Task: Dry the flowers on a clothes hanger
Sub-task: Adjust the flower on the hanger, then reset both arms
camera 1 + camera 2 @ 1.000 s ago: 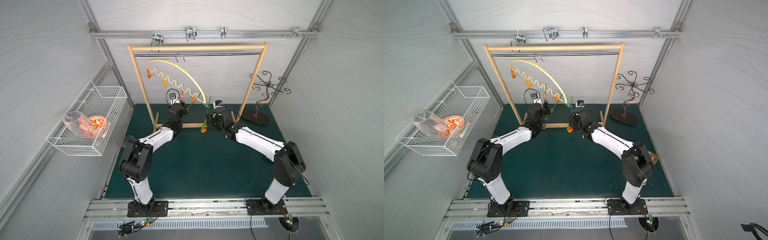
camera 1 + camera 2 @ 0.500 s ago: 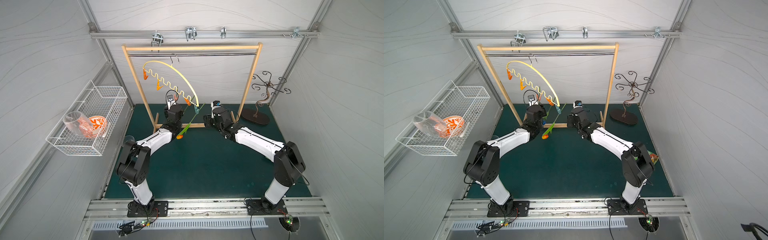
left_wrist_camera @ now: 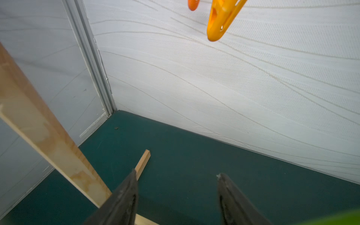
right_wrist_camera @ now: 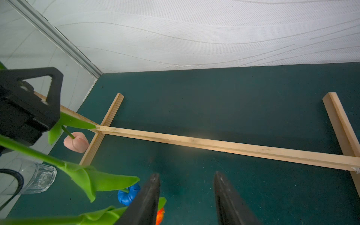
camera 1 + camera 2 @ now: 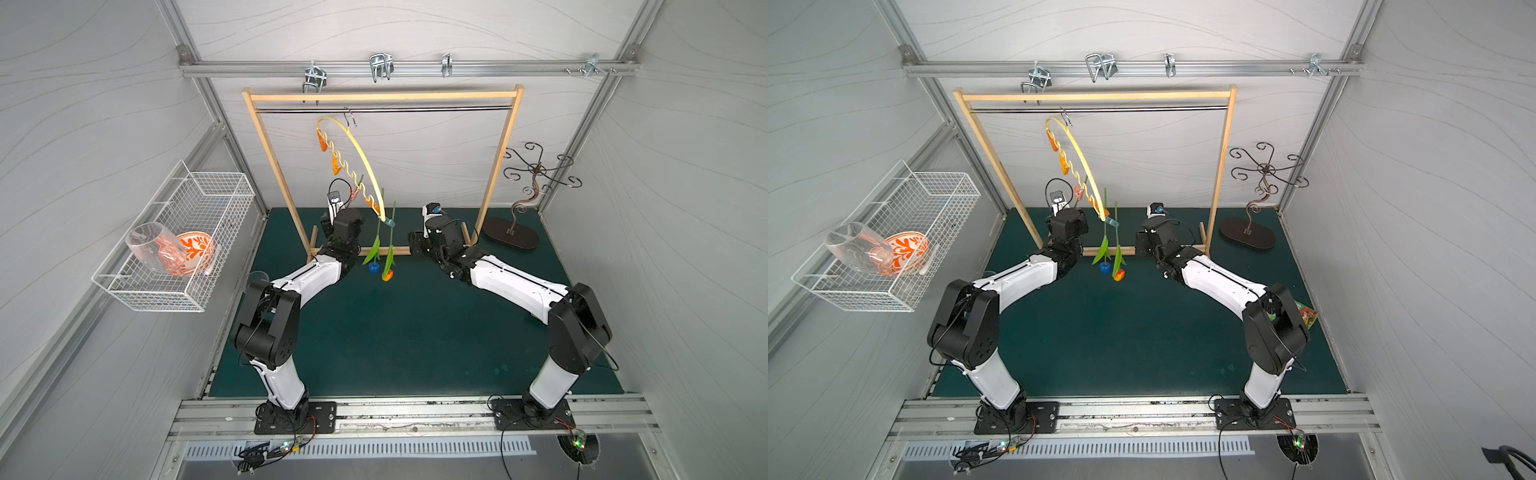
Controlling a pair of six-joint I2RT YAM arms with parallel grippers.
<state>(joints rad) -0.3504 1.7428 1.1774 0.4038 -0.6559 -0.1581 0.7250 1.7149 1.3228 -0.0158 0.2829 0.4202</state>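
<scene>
The pale yellow clothes hanger (image 5: 362,160) hangs by its hook from the rack's rod, turned nearly edge-on in both top views. A blue flower (image 5: 373,268) and an orange flower (image 5: 387,275) hang head down from its lower end, by the teal clothespin (image 5: 388,222). A pink flower (image 4: 76,141) hangs head down close to the left arm's wrist. My left gripper (image 3: 176,173) is open and empty, just left of the hanger, under an orange clothespin (image 3: 220,19). My right gripper (image 4: 186,174) is open and empty, right of the flowers.
The wooden rack (image 5: 274,166) stands at the back, its base bar (image 4: 214,145) on the green mat. A dark scrolled stand (image 5: 536,170) is at the back right. A wire basket (image 5: 183,232) on the left wall holds a glass and a bowl. A glass (image 4: 37,178) stands by the left arm.
The hanger has swung, its lower end going left and toward the front, and turned edge-on. The orange flower now hangs straight down beside the blue one. My left gripper's jaws have opened wider.
</scene>
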